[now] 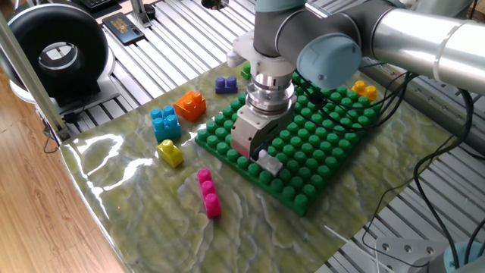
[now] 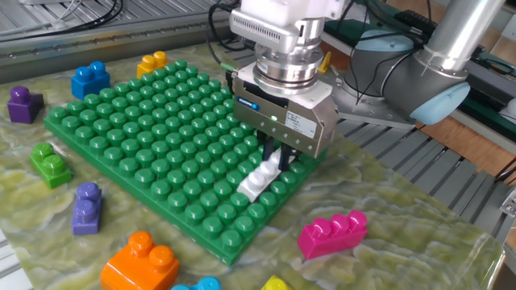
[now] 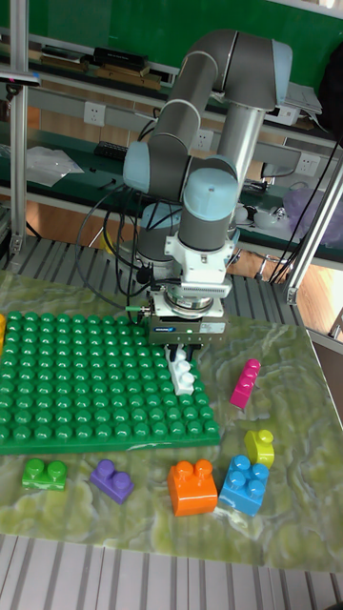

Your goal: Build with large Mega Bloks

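Tall fixed view: my gripper [image 3: 182,360] closing on white brick [image 3: 183,378], pressing it onto green baseplate [image 3: 76,381] near right edge. Keeping brick level, aligning with studs, pushing straight down before letting go.

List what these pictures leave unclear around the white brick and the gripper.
- Long white plastic brick: its upper end is hidden by the gripper in every view.
- Finger contact with the brick: the gripper body covers it in one fixed view.
- Whether the brick is pressed fully onto the green studded baseplate: too small to tell.
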